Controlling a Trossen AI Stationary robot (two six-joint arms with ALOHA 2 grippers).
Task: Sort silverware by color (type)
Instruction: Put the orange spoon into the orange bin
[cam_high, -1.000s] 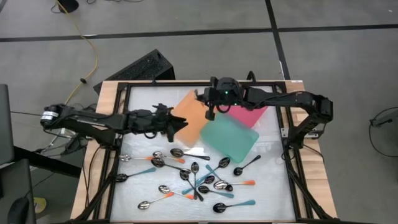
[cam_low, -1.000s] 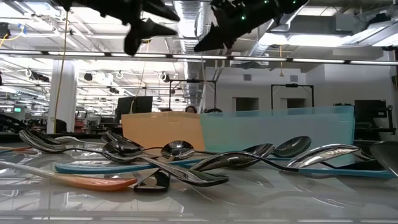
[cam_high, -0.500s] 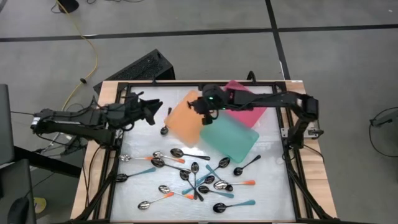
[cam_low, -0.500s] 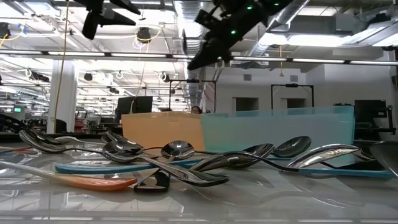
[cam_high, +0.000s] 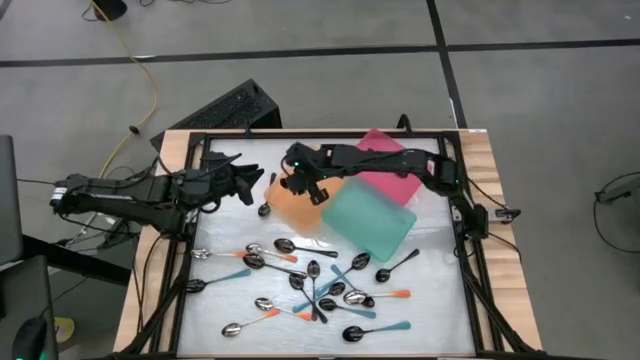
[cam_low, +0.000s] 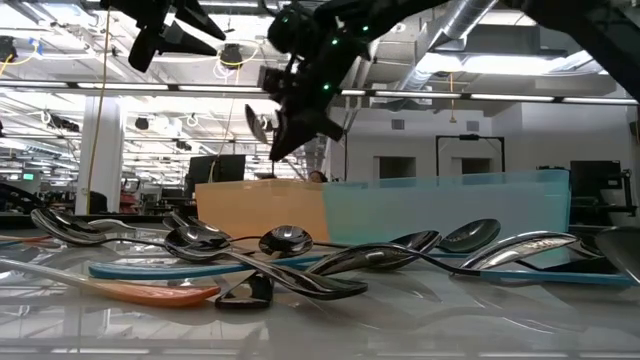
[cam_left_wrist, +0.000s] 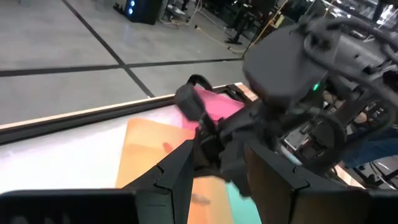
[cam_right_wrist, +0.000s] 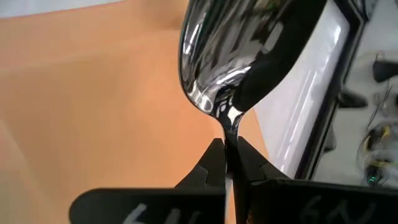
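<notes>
Right gripper (cam_high: 303, 188): above the orange tray (cam_high: 300, 212), over its end nearest the left arm. The jaws are pinched tight on the thin neck of a spoon (cam_right_wrist: 230, 56).

Held spoon: raised in the air over the orange tray, clear of its floor. The shiny metal bowl sticks out past the fingertips. The handle is hidden inside the grip, so its colour cannot be told. From table height the bowl (cam_low: 262, 125) hangs just above the tray's rim.

Left gripper (cam_high: 252, 180): off the orange tray's left side, near its edge and raised above the glass. The jaws stand apart with nothing between them, and they point toward the right gripper.

Loose spoon (cam_high: 265, 208): on the table just beside the orange tray's left edge, outside it, below the left gripper.

Spoon pile (cam_high: 312, 285): on the table on the near side of the orange tray, its nearest spoons close to it. Shiny bowls with orange handles, dark bowls with teal handles and all-black spoons lie mixed and crossing.

Teal tray (cam_high: 372, 222): touching the orange tray on its right side.

Pink tray (cam_high: 395, 180): beyond the teal one, to the orange tray's right, partly under the right arm.
</notes>
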